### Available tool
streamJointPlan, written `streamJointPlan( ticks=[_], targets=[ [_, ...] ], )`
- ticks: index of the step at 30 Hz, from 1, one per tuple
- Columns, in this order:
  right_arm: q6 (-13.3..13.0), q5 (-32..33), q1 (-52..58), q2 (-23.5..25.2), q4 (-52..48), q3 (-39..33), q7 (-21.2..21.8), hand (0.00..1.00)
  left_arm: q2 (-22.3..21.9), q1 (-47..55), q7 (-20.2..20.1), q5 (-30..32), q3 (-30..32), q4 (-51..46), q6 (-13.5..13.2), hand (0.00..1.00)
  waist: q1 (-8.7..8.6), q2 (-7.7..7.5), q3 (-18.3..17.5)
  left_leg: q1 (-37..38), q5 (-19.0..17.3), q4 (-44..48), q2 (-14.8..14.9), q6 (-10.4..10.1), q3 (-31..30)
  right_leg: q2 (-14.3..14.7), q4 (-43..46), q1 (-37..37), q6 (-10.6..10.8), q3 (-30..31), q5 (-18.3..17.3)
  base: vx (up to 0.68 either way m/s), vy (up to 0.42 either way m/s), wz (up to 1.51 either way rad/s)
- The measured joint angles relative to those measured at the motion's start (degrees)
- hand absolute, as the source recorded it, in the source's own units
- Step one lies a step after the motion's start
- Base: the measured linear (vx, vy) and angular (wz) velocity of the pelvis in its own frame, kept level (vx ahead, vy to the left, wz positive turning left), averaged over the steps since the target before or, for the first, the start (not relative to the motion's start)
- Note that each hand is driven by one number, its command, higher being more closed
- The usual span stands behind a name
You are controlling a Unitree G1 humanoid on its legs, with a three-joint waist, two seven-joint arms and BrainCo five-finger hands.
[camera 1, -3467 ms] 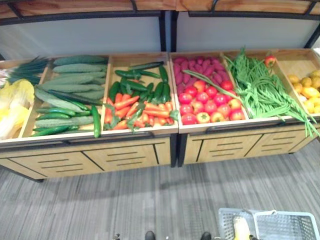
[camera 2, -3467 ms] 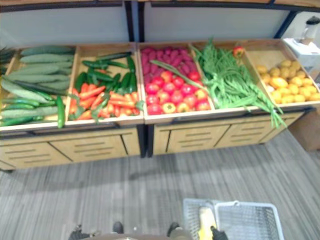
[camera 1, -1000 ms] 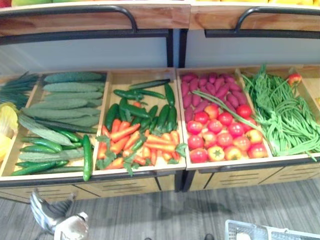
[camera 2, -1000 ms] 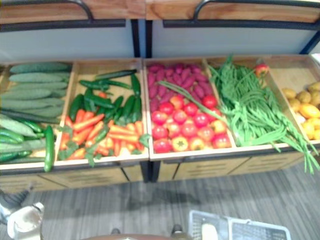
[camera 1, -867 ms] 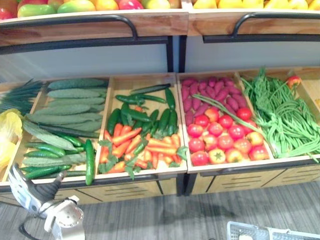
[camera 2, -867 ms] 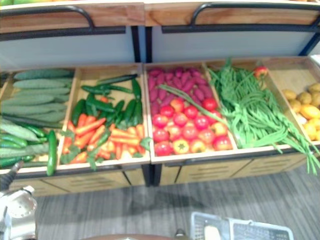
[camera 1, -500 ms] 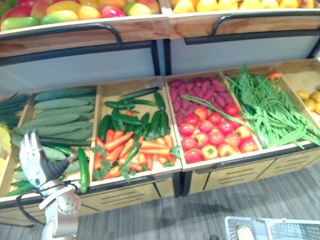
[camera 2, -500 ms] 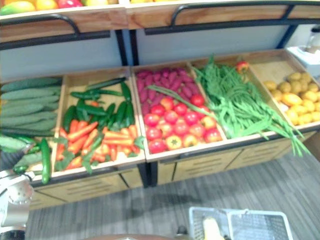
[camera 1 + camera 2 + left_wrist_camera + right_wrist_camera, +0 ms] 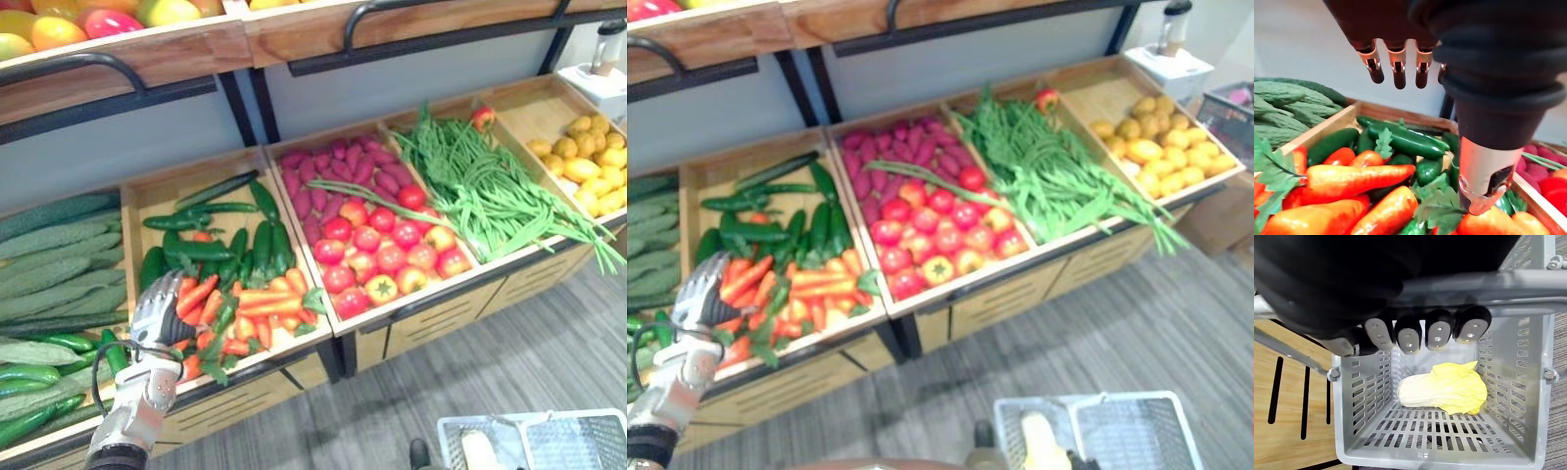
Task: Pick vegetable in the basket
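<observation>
At the left of the wooden produce bin (image 9: 245, 390), the left hand (image 9: 162, 313) hovers over the glossy orange carrots with green tops (image 9: 1352, 181). Its fingers are straight and its thumb apart, and it holds nothing. I judge it poised to close on one, but the palm hides which. Lower right, the right hand (image 9: 1410, 335) curls round the grey bar handle (image 9: 1474, 289) of the grey slotted plastic basket (image 9: 1366, 396), carrying it within reach. The basket's near side is cut off in the eye views. Inside lies a pale yellow leafy vegetable (image 9: 1444, 389), probably a cabbage.

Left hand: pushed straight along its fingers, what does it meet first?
Likely the dark green vegetables behind the carrots: the left hand hovers open above the carrots, fingers aimed at the bin's back. Depth is unclear; it might clear them and reach the grey back panel.
</observation>
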Motion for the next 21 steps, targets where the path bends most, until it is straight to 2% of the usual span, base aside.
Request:
streamJointPlan(
  ticks=[2,9,15,21],
  targets=[
    [-0.07,0.0,-0.01,-0.04,-0.58,1.46,-0.09,1.0,0.09,-1.52,-0.48,0.46,-2.69,0.0,-0.82,0.0,0.05,0.0,1.21,0.0,-0.46,0.79,0.18,-0.06,0.4,0.0,0.48,-0.11,-0.01,0.32,-0.01,-0.05,-0.021,-0.06],
    [-0.13,-0.02,0.01,-0.26,-2.23,2.54,-0.21,1.0,0.53,-2.3,-1.2,1.55,-6.62,-0.01,-1.11,0.0,0.02,0.38,1.76,-0.47,-0.55,0.96,0.31,-0.07,1.43,0.22,1.54,-1.82,0.0,1.55,-0.02,-0.03,-0.016,-0.09],
    [-0.12,-0.03,0.01,-0.3,-2.67,3.72,-0.32,1.0,2.26,-2.67,-1.97,1.57,-8.43,-0.01,-1.54,0.0,0.07,0.4,1.79,-1.65,-0.53,1.0,0.29,-0.07,1.38,0.2,1.55,-2.93,0.01,1.52,-0.02,0.01,-0.004,0.0],
    [-0.12,-0.08,-0.2,-0.6,-2.88,4.04,-0.47,1.0,2.22,-3.16,-2.31,1.56,-8.52,0.0,-1.33,0.0,0.11,0.45,2.02,-1.87,-0.53,1.03,0.16,-0.08,1.41,-0.26,1.6,-3.08,0.01,1.44,-0.02,0.01,-0.003,0.0]
  ],
)
